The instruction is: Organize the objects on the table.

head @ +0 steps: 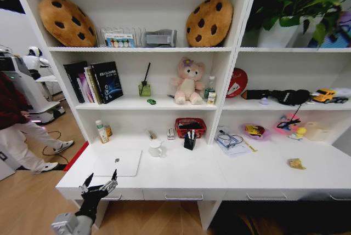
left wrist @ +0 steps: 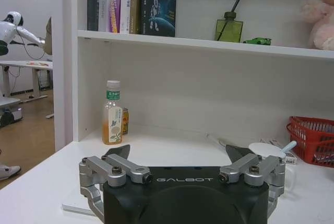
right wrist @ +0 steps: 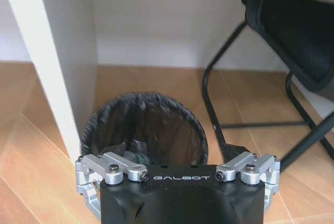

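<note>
My left gripper [head: 100,183] hangs open and empty just before the table's [head: 181,183] front left edge, close to the silver laptop [head: 118,162] lying shut there. In the left wrist view this gripper [left wrist: 179,153] faces a clear bottle [left wrist: 112,120] by the shelf wall. The bottle [head: 102,131] stands at the back left. A black pen cup [head: 190,140] stands mid-desk, and a yellow scrap [head: 296,163] lies at the right. A tiny green car [head: 151,102] sits on the shelf above. My right gripper [right wrist: 175,152] is open below desk height, over a black bin [right wrist: 146,130].
A red basket [head: 190,126], a white mug [head: 156,148], papers [head: 233,142] and a pink bowl [head: 254,131] stand along the desk's back. Shelves with books [head: 93,81] and a teddy bear [head: 188,80] rise above. A black chair [right wrist: 292,41] stands beside the bin.
</note>
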Robot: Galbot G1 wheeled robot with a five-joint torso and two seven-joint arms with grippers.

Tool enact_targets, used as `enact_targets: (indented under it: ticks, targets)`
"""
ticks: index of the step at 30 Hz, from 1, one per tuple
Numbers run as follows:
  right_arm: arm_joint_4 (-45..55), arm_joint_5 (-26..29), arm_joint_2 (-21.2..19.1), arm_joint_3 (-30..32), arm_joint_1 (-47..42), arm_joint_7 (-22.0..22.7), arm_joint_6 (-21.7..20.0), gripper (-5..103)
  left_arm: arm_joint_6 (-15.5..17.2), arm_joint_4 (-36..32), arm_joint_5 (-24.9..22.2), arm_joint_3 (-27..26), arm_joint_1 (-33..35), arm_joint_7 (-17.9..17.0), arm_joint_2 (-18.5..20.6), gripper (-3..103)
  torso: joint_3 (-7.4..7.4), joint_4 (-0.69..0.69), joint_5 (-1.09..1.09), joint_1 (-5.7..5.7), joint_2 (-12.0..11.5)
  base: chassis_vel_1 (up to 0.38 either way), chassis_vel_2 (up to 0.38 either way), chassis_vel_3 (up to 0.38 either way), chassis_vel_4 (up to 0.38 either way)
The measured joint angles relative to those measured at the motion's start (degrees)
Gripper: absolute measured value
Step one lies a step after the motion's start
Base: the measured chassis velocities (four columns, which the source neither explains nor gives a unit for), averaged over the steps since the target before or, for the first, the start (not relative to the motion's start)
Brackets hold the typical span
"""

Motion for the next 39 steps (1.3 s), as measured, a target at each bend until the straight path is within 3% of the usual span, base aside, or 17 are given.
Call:
enact_targets:
  ticks: [2,4,7,9,10,11,13,14,16,21,25,39]
  targets:
    - [3.75,0.85,0.0,-0.07,-2.02,-0.25,1.03,100,0.0,0.0,0.0,0.0,0.0,0.0,0.0,100,0.0,0.01,0.0,0.0,0.0,0.0,0.0,0.0,0.0]
    - [14.32,-0.34,0.05,1.24,-7.5,-0.45,7.0,100,0.0,0.0,0.0,0.0,0.0,0.0,0.0,100,0.0,0.03,-0.01,0.0,0.0,0.0,0.0,0.0,0.0]
    - [20.61,-0.29,-0.09,2.04,-10.46,-0.35,8.05,100,0.0,0.0,0.0,-0.01,0.0,0.0,0.0,100,0.0,0.02,0.01,0.0,0.0,0.0,0.0,0.0,0.0]
    - [35.61,4.52,-1.03,3.97,-17.03,-0.23,7.11,100,0.0,0.0,0.0,0.0,0.0,0.0,0.0,100,0.0,0.02,-0.06,0.0,0.0,0.0,0.0,0.0,0.0]
    - [35.61,4.52,-1.03,3.97,-17.03,-0.23,7.11,100,0.0,0.0,0.0,0.0,0.0,0.0,0.0,100,0.0,0.02,-0.06,0.0,0.0,0.0,0.0,0.0,0.0]
    - [41.67,6.92,-1.36,5.26,-19.14,-0.11,6.06,100,0.0,0.0,0.0,0.0,0.0,0.0,0.0,100,0.0,0.01,-0.04,0.0,0.01,0.0,0.0,0.0,0.0]
    - [53.1,12.97,-2.4,8.74,-21.56,-0.03,2.1,100,0.0,0.0,0.0,0.0,0.0,0.0,0.0,100,0.0,0.04,-0.03,0.0,0.0,0.0,0.0,0.0,0.0]
    - [53.1,12.97,-2.4,8.74,-21.56,-0.03,2.1,100,0.0,0.0,0.0,0.0,0.0,0.0,0.0,100,0.0,0.04,-0.03,0.0,0.0,0.0,0.0,0.0,0.0]
    - [60.55,18.48,-3.82,11.71,-22.31,-0.03,-2.2,100,0.0,0.0,0.0,-0.01,0.0,0.0,0.0,100,0.0,0.04,-0.03,0.0,0.0,0.0,0.0,0.0,0.0]
    - [64.86,24.09,-7.12,15.98,-18.65,1.02,-7.11,100,0.0,0.0,0.0,-0.01,0.0,0.0,0.0,100,0.0,0.03,-0.03,0.0,0.0,0.0,0.0,0.0,0.0]
    - [62.76,24.21,-8.7,16.61,-15.86,1.36,-7.38,100,0.0,0.0,0.0,-0.01,0.0,0.0,0.01,100,0.0,0.04,0.0,0.0,-0.01,-0.033,-0.03,0.062,0.045]
    - [62.6,23.86,-8.64,16.27,-13.54,2.04,-7.36,100,0.0,0.0,0.0,0.0,0.0,0.0,0.0,100,0.01,0.04,-0.04,0.0,-0.01,-0.21,-0.195,0.192,0.204]
